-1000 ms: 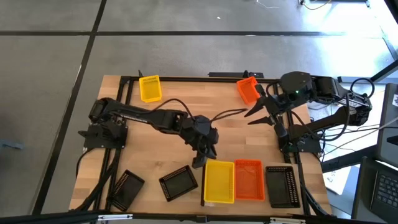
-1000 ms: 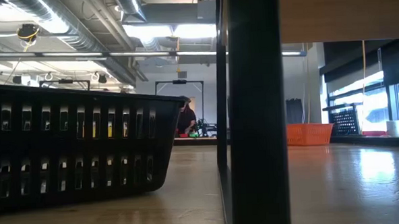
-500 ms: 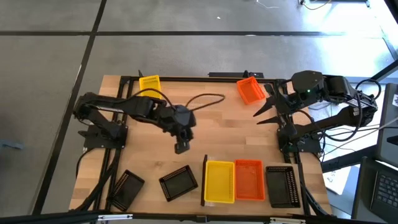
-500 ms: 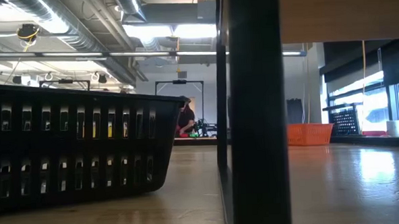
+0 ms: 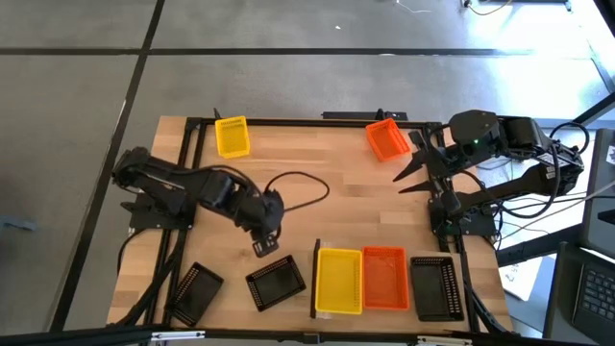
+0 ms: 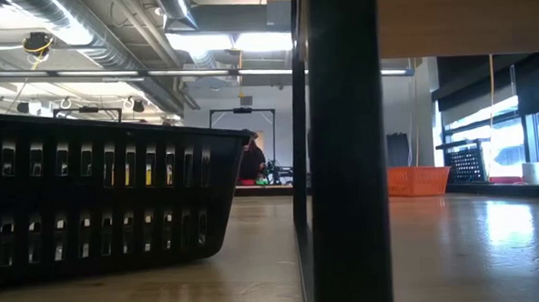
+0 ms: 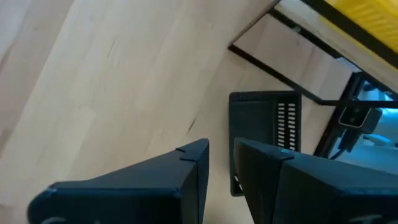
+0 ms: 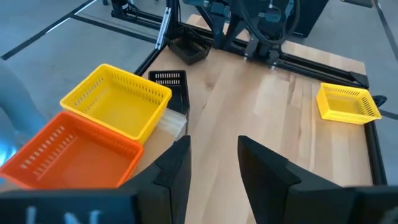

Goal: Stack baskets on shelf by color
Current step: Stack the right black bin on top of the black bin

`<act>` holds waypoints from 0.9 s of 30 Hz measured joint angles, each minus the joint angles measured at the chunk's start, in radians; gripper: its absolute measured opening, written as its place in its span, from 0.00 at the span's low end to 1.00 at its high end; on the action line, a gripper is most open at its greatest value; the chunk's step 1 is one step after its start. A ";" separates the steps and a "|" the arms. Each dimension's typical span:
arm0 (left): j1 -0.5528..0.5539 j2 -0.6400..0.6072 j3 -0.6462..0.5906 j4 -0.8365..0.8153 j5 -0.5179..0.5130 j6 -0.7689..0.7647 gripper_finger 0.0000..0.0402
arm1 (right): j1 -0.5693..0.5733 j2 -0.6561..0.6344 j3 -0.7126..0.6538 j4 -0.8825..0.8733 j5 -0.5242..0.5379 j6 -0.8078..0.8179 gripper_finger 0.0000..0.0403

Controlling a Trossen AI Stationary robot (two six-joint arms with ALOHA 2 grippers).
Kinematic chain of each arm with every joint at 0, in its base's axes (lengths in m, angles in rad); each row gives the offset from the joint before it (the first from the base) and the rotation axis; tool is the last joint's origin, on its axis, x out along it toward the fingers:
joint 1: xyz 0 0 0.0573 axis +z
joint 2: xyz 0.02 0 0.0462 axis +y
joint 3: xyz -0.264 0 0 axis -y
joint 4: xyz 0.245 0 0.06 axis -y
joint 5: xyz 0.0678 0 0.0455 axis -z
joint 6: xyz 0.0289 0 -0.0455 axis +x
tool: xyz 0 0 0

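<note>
Shelf (image 5: 338,252) at the table's (image 5: 317,163) near edge carries one yellow basket (image 5: 338,281) and one orange basket (image 5: 384,278). Just beside its dark end piece lies a tilted black basket (image 5: 276,282); the left tool (image 5: 263,246) hangs over it, fingers a little apart and empty. A skewed grip could slide it into the shelf. Farther off, the right tool (image 5: 408,171) waits, partly open, near another orange basket (image 5: 384,140).
</note>
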 joint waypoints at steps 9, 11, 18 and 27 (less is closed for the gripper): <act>-0.103 0.000 0.000 -0.062 -0.154 -0.187 0.17 | 0.000 0.000 0.000 -0.002 -0.059 -0.001 0.33; -0.119 0.000 0.000 -0.078 -0.169 -0.229 0.17 | 0.000 0.000 0.000 -0.003 -0.059 -0.001 0.33; -0.150 0.000 -0.125 -0.046 -0.120 -0.424 0.17 | 0.000 0.000 0.000 -0.003 -0.059 -0.003 0.33; -0.156 0.000 -0.364 0.297 0.004 -0.443 0.17 | 0.000 0.000 0.000 -0.003 -0.059 -0.003 0.33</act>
